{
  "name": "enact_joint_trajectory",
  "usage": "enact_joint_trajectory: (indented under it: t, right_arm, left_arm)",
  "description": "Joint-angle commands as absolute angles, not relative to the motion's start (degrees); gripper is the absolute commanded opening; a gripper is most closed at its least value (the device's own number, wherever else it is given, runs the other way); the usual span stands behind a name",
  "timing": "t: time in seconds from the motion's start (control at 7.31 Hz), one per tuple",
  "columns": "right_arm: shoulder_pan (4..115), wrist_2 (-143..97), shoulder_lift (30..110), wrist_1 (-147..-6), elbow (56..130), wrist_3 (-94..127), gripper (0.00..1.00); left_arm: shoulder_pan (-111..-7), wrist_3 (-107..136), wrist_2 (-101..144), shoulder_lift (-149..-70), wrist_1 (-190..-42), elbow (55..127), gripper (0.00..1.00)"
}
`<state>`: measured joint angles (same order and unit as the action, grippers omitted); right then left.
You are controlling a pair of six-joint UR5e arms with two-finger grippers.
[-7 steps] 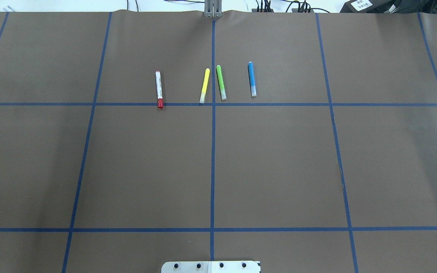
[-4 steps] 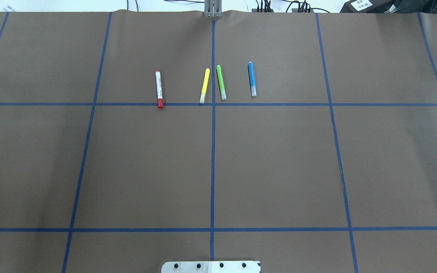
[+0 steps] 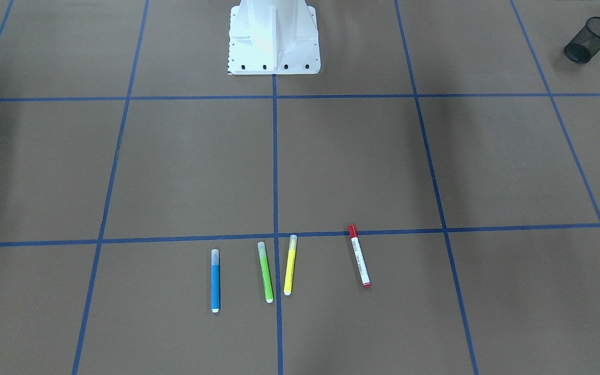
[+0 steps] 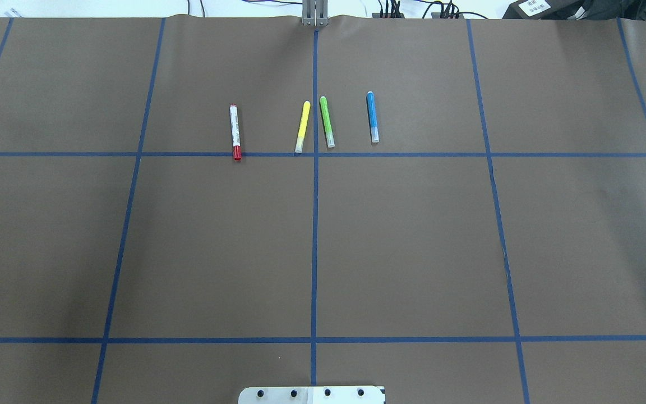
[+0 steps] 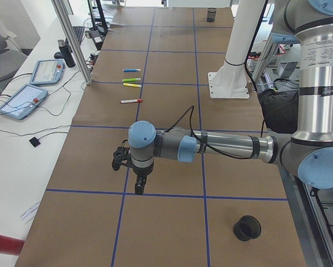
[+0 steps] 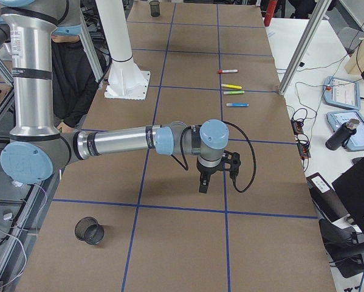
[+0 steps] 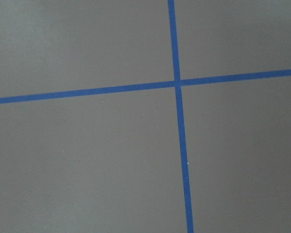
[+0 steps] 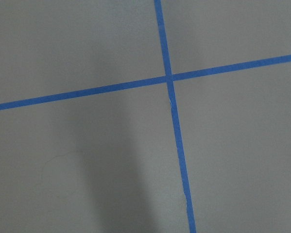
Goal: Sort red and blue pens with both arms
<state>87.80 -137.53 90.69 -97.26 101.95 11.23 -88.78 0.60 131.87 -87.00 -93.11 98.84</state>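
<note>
1. Four markers lie in a row on the far half of the brown paper-covered table (image 4: pixel 413 252) gridded with blue tape: a slim white-barrelled pen with red cap (image 4: pixel 235 132) at the left, a blue-barrelled pen with translucent cap (image 4: pixel 372 116) at the right, and a yellow-barrelled marker (image 4: pixel 303 127) and a green-barrelled marker (image 4: pixel 327 122) close together between them, either side of the centre line
2. The red cap rests on a cross line of tape, while the blue pen lies just short of that line
3. The silver-and-grey left arm (image 5: pixel 222 147) holds its black left gripper (image 5: pixel 139 184) pointing down over bare paper, well apart from the pens; the right arm (image 6: pixel 121 143) does likewise with the right gripper (image 6: pixel 203 184). Whether either pair of jaws is wide or narrow cannot be told from the side views, and the wrist cameras show only tape lines
4. Nothing looks sorted yet; a black mesh cup (image 6: pixel 89 230) stands towards each end of the table
5. Likely hazards: the round barrels may roll away if the jaws close off-centre, a reach drifting inward could take the green or yellow marker instead, and both arms heading for the same far row might crowd each other
</note>
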Motion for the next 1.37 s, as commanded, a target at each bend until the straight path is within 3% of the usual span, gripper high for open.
enact_joint_trajectory:
  t: [0.0,0.27,0.55,1.23]
  right_arm:
    - [83.5,-137.2,83.7,-100.9,102.3,12.0,1.00]
    - [77.2,-136.0,73.5,-106.8,101.7,12.4,1.00]
    - [72.6,-135.1,69.7,-106.1,99.9,14.7,1.00]
    - [67.5,-135.4,69.2,-96.5,98.2,22.2,1.00]
  left_arm:
    - [-85.4,5.9,131.4,-92.6,-92.5,99.1,1.00]
    - [-80.6,8.9,131.2,-103.0,-88.3,97.6,1.00]
    - [-73.6,14.4,131.4,-108.3,-87.8,97.5,1.00]
    - [-60.0,31.3,131.4,-131.9,-88.4,77.0,1.00]
